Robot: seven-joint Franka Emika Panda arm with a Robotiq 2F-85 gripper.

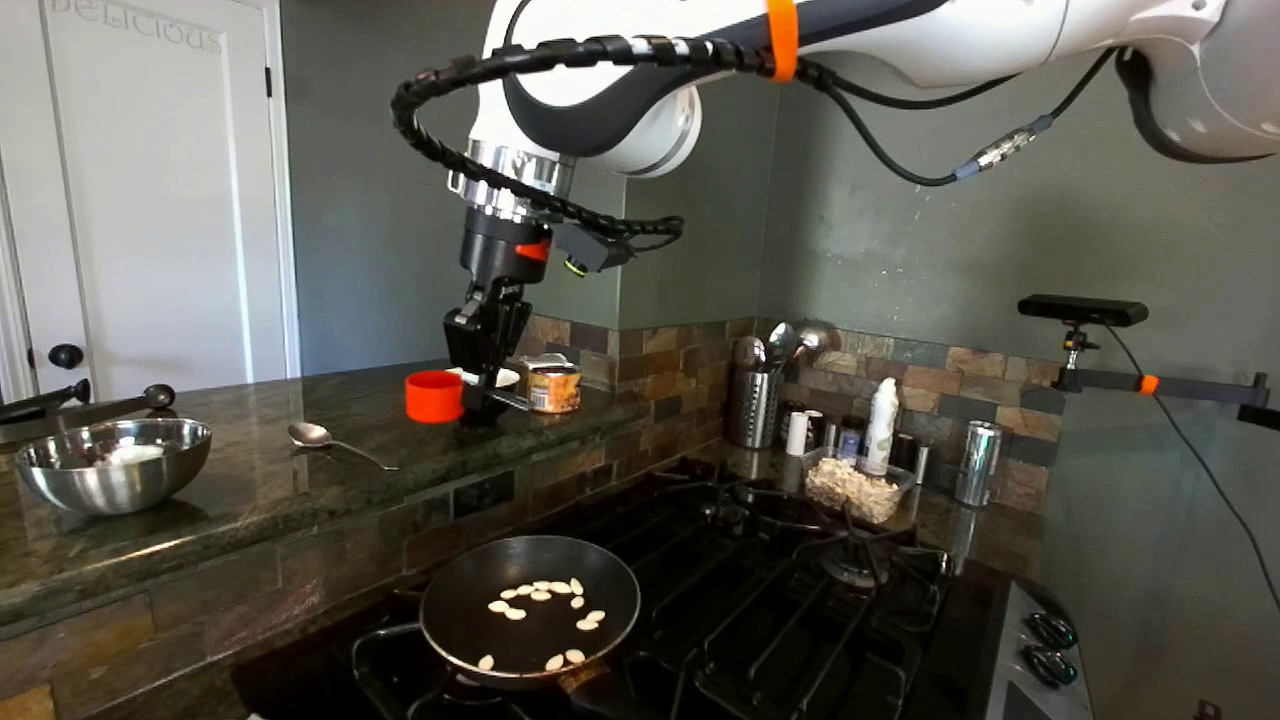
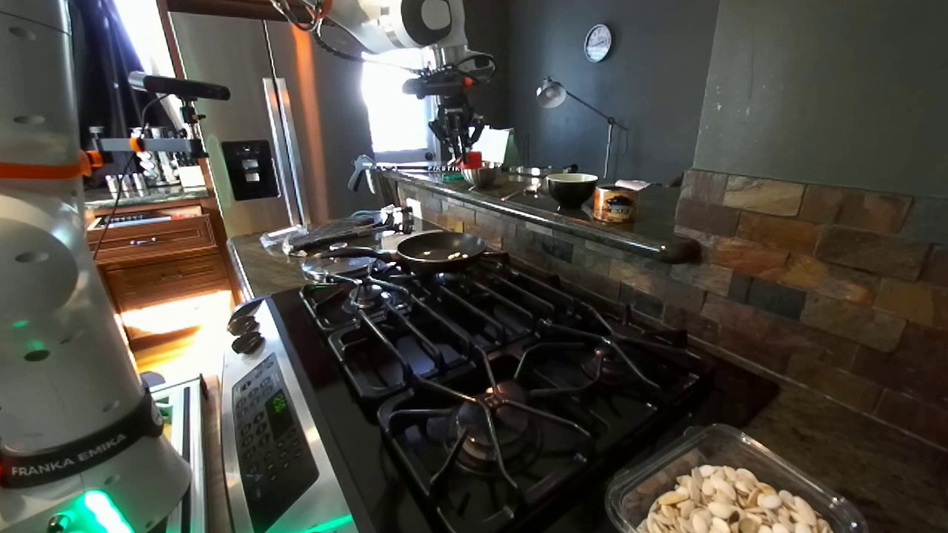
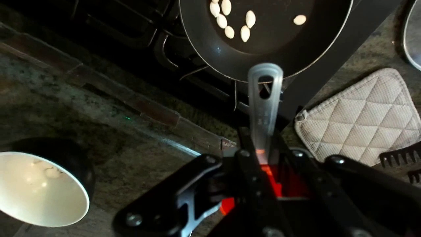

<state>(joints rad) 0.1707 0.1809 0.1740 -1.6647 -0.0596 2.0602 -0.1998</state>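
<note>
Fingers [image 3: 245,154] pinching the steel handle [image 3: 262,121] of a red measuring cup [image 1: 434,397], one each side; gripper [image 3: 261,141] has it near the cup end. Long axis: cup on one side of the fingers, holed free end on the other, aimed toward the frying pan [image 1: 530,640] in the wrist view. Cup looks raised off the counter [image 1: 250,440], near its stove-side edge; can't tell exact overhang or contents. Pan sits lower, past that edge, pale seeds [image 3: 250,19] scattered in it. Can [image 2: 615,204] by the counter's tiled-wall corner, black bowl [image 2: 572,194] beside it. Spoon [image 1: 312,434], steel bowl [image 1: 115,480] farther along, same edge. Mitt [image 3: 358,118] beyond the stove's pan end.
</note>
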